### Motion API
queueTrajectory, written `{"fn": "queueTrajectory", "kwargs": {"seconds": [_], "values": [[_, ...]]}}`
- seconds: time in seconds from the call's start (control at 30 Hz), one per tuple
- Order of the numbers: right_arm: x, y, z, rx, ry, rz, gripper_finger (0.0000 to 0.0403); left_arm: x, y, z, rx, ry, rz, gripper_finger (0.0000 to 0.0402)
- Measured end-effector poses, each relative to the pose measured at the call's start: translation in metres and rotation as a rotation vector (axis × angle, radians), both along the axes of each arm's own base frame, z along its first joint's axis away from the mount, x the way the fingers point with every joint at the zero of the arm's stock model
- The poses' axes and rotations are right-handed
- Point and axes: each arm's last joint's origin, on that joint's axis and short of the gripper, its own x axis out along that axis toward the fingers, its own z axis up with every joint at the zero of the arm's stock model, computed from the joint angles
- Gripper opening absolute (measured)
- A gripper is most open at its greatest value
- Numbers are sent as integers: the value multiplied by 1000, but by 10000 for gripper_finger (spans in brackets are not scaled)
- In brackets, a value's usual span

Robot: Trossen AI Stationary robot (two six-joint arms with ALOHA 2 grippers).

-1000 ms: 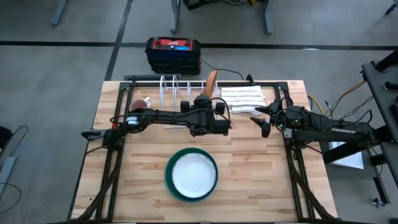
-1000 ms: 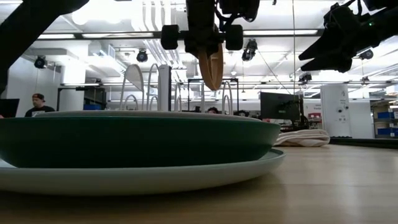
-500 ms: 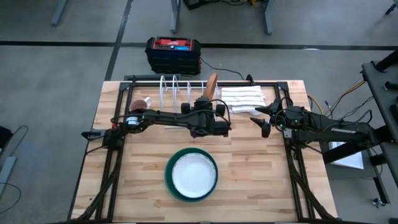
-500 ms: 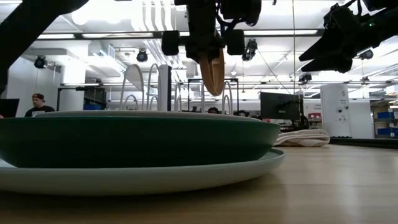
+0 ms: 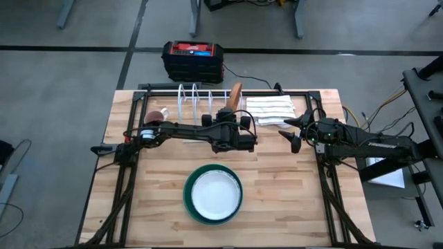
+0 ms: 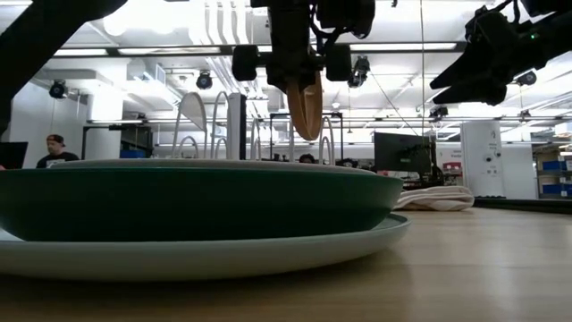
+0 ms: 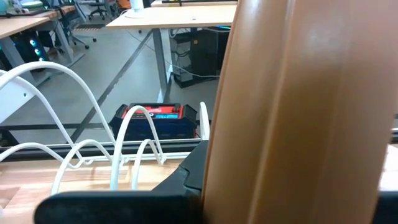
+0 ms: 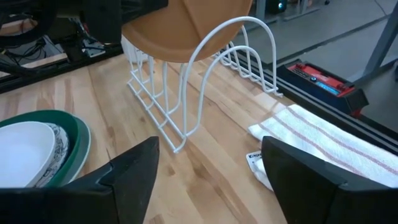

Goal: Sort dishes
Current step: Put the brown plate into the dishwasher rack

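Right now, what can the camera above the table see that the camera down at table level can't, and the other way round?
Only the high view shows the white plate nested inside the stack, the small mug and the red and black case on the floor. Only the low view shows the room behind, with a person. Both show the left gripper shut on the brown plate on edge over the wire rack, the dark green plate, the striped cloth and the open right gripper.
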Motion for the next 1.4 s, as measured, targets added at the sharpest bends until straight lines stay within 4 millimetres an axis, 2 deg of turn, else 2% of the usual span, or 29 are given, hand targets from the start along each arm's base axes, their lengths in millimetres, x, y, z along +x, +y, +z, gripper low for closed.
{"fn": "queueTrajectory", "kwargs": {"seconds": [0.37,0.73,1.4], "values": [[0,0,0,0,1,0,279,0,0,-1,-13,-14,2,33],[0,0,-1,2,9,0,274,5,0,-12,-17,-13,6,33],[-1,0,-2,3,20,-1,279,6,0,-13,-19,-13,5,33]]}}
